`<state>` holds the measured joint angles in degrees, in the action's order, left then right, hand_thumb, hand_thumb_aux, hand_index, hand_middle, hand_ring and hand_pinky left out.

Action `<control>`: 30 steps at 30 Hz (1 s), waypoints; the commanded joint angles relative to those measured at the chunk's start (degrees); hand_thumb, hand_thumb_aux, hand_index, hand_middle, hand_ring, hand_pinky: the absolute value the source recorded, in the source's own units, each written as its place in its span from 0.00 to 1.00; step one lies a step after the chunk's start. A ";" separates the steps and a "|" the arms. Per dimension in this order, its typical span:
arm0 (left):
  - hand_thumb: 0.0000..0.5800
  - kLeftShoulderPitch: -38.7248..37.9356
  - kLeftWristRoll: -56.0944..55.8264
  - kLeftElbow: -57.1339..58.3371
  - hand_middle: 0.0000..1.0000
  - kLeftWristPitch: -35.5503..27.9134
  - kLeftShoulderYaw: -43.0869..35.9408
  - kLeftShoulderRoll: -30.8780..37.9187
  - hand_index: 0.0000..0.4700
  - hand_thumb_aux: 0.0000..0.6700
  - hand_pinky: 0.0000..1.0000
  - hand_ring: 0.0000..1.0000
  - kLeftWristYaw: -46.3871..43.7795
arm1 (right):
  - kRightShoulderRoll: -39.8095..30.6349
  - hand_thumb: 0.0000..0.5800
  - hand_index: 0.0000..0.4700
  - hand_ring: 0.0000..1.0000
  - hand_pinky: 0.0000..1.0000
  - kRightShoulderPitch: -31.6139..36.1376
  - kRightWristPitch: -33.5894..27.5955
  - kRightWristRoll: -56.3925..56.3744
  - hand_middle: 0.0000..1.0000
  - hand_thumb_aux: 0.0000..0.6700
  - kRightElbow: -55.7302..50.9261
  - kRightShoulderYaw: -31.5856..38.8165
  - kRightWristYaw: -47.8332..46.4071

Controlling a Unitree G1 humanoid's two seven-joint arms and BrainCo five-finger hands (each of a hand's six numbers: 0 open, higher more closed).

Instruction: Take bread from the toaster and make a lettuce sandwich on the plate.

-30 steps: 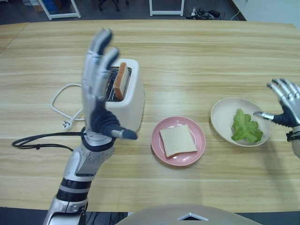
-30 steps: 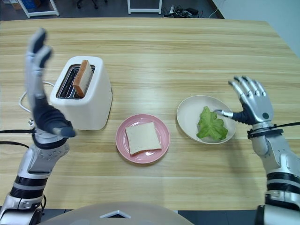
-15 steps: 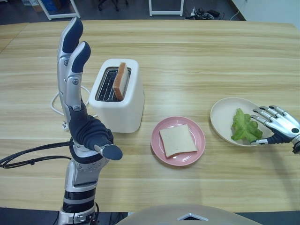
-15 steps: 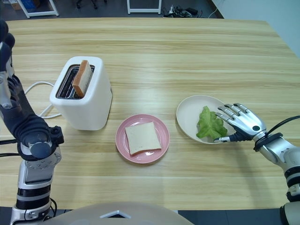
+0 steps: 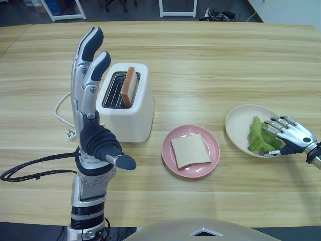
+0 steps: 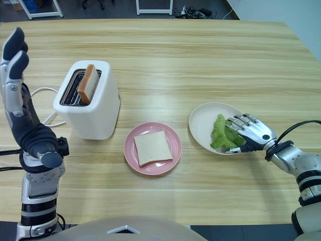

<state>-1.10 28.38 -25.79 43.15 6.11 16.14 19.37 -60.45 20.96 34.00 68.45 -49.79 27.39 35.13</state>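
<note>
A white toaster [image 5: 131, 113] stands left of centre with one browned bread slice [image 5: 130, 85] sticking up from its slot. In front of it to the right is a pink plate [image 5: 167, 139] with a pale bread slice [image 5: 190, 150] lying flat on it. Further right, a cream bowl [image 5: 238, 118] holds green lettuce [image 5: 256, 134]. My right hand [image 6: 249, 131] reaches over the bowl's right rim, fingers stretched across the lettuce's right side and thumb at the rim; the lettuce still lies in the bowl. Left of the toaster my left hand [image 5: 93, 118] is raised upright, fingers straight, holding nothing.
The toaster's white cord [image 5: 61, 108] and plug lie on the table to its left. A black cable [image 5: 30, 165] trails from my left arm across the near left. Bare wooden table [image 5: 210, 65] stretches behind the toaster and bowl.
My right hand has come down from a raised pose and slid left onto the lettuce in the bowl. My left hand drew back from the toaster to its left and stays upright.
</note>
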 commanded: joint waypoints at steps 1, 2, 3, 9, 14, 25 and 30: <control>0.00 0.01 -0.26 0.37 0.00 0.43 0.71 -0.56 0.00 0.00 0.00 0.00 -1.36 | 1.01 0.46 0.26 0.00 0.00 1.26 1.08 -0.90 0.00 0.26 -2.95 2.51 -2.09; 0.00 -0.02 -0.25 0.34 0.00 0.47 0.79 -0.64 0.00 0.00 0.00 0.00 -1.60 | 1.23 0.76 0.51 0.00 0.00 1.45 1.30 -1.22 0.00 0.51 -3.68 2.94 -2.49; 0.00 0.03 -0.40 0.35 0.00 0.51 0.91 -0.67 0.00 0.00 0.00 0.00 -1.91 | 1.46 0.99 0.90 0.00 0.00 1.52 1.37 -1.57 0.00 0.90 -4.32 3.32 -2.82; 0.00 0.01 -1.03 0.20 0.00 0.79 1.59 -0.96 0.00 0.00 0.00 0.00 -3.34 | 2.63 1.00 1.00 0.00 0.00 2.17 2.27 -4.16 0.00 1.00 -6.52 4.92 -3.02; 0.00 0.08 -0.90 0.15 0.00 0.91 1.73 -1.42 0.00 0.00 0.00 0.00 -4.11 | 3.32 1.00 1.00 0.00 0.00 3.12 1.63 -4.46 0.00 1.00 -6.61 5.85 0.66; 0.00 1.14 -0.22 1.61 0.00 1.20 1.68 -2.40 0.00 0.00 0.00 0.00 -5.04 | 3.68 1.00 1.00 1.00 1.00 3.72 -4.03 -3.88 1.00 1.00 -1.57 5.68 13.03; 0.00 2.03 0.22 2.44 0.00 0.98 1.27 -2.75 0.00 0.00 0.00 0.00 -5.34 | 2.89 1.00 1.00 1.00 1.00 2.52 -7.86 -4.17 1.00 1.00 5.70 3.83 15.84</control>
<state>0.48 28.18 -23.97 44.39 7.34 13.69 14.50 -56.68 24.38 27.43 64.22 -47.00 32.15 50.34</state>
